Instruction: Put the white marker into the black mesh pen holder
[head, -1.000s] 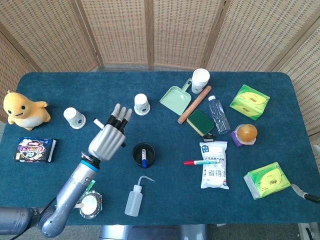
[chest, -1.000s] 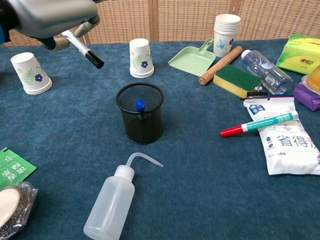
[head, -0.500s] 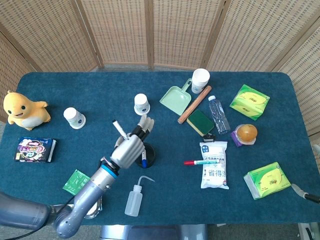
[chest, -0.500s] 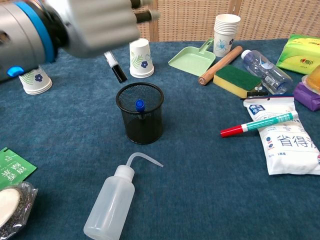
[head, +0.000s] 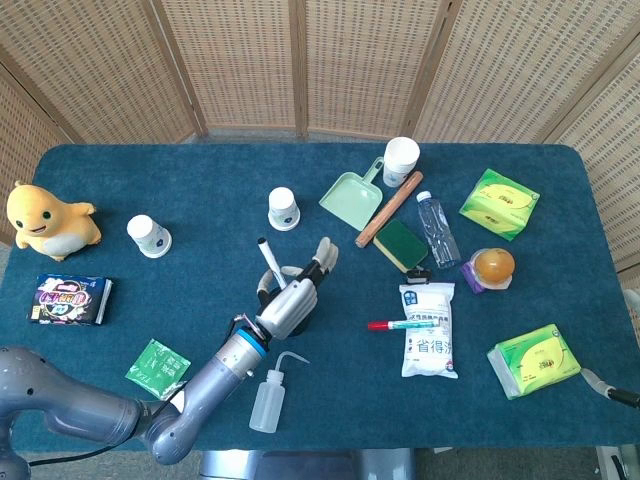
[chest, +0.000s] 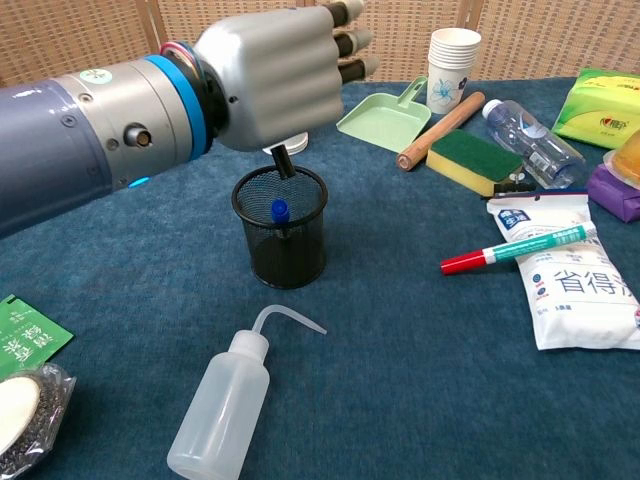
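Left hand (chest: 275, 75) grips the white marker (head: 269, 262) right over the black mesh pen holder (chest: 281, 228) — the marker stands close to upright, black cap down, tilted a little toward the table's far-left corner. In the chest view the cap tip sits at the holder's far rim, probably just inside the mouth, though the hand hides most of the barrel so I can't be sure. Long axis nearly lines up with the holder's opening; to my eye the drop calls for a slight nudge toward the near edge before letting go. A blue-capped pen (chest: 280, 210) already stands inside, so the free space is on the far side.

Right hand not visible in the chest view, just its tip at the right edge of the head view.

Table (head: 100, 190) is dark blue cloth, mid-front area around the holder is fairly open — wash bottle (chest: 225, 404) near the front edge, red marker (chest: 515, 248) off to the right, well apart
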